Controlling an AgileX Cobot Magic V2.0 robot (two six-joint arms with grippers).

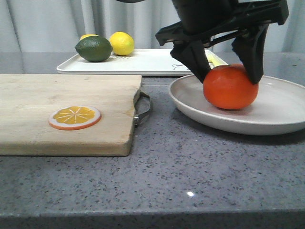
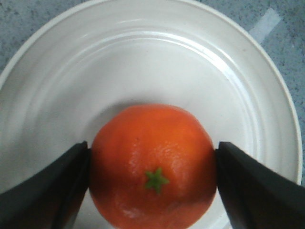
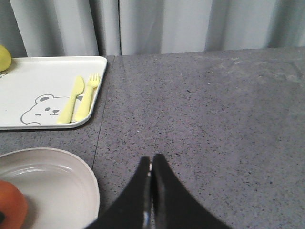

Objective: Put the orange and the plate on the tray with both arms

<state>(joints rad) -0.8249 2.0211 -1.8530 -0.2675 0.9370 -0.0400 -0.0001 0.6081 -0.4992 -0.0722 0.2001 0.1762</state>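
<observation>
Now the left gripper (image 1: 224,71) clamps the orange (image 1: 230,87) sitting in the plate (image 1: 281,112) near the worktop's right edge, while the right gripper (image 3: 151,191) idles clenched, empty.

Soft, even overhead light, faint shadows, mild glare on the orange (image 2: 152,164); close views slightly blurred.

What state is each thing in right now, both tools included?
left tool: closed around the orange, over the plate
right tool: shut, empty, above bare counter
orange: in the plate, gripped
plate: on the counter, off the tray
tray: holds lime and lemon
orange slice: flat on cutting board
</observation>
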